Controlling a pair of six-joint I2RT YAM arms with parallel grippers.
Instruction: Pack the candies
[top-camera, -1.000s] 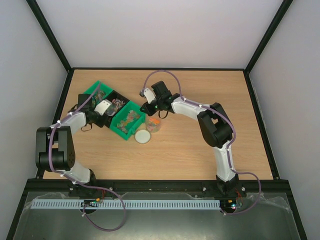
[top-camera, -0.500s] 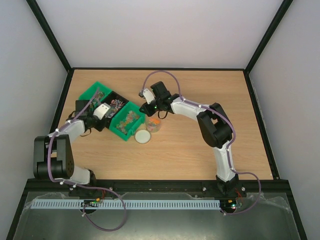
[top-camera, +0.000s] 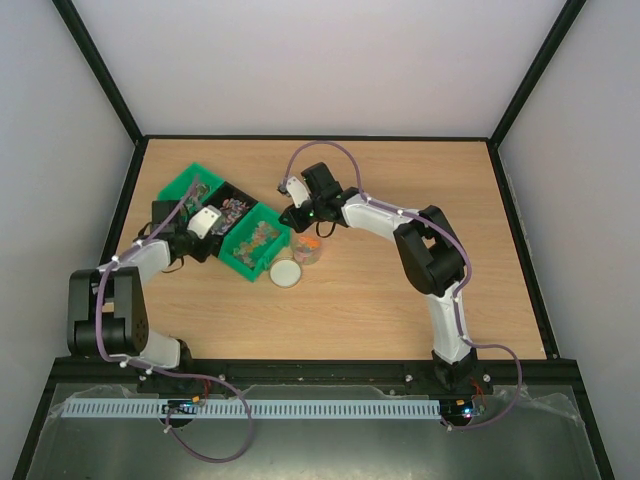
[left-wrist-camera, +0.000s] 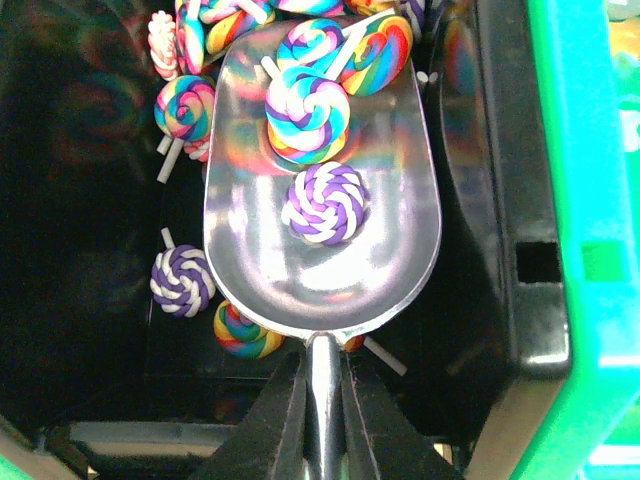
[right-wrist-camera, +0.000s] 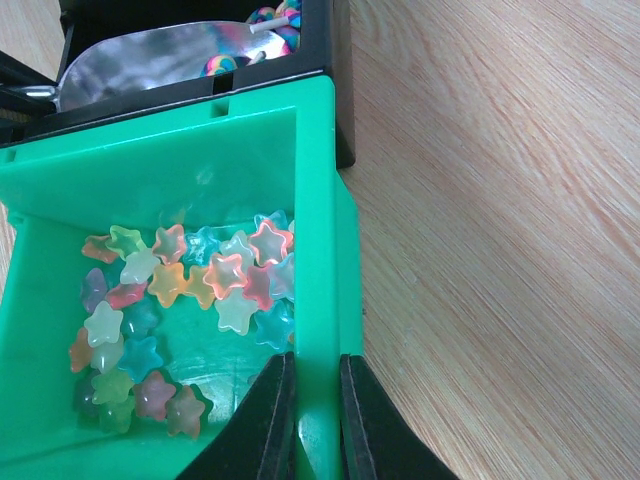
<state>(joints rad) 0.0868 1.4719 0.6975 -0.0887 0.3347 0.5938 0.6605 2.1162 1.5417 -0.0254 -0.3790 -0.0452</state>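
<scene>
The candies (left-wrist-camera: 322, 205), swirl lollipops, lay partly in the scoop (left-wrist-camera: 300, 290) inside the black bin (left-wrist-camera: 80, 200); light, hard, likely to slide on metal (better scooped than pinched), sticks pointing every way. The left gripper (left-wrist-camera: 322, 400) was clamped on the scoop's handle, the right gripper (right-wrist-camera: 314, 395) on the wall of the green bin (right-wrist-camera: 200, 150).

The left arm (top-camera: 150, 250) and the right arm (top-camera: 378, 216) are built of rounded white shells joined by bulky black joint housings. A mauve cable (top-camera: 325, 148) is run along each arm in loose loops and trails down past the bases (top-camera: 455, 374), which are black and are bolted to a dark rail (top-camera: 320, 372) at the near edge of the counter (top-camera: 350, 310). The left tool (left-wrist-camera: 322, 365) and the right tool (right-wrist-camera: 313, 375) are fitted with smooth, black, tapering fingers (right-wrist-camera: 268, 425).
</scene>
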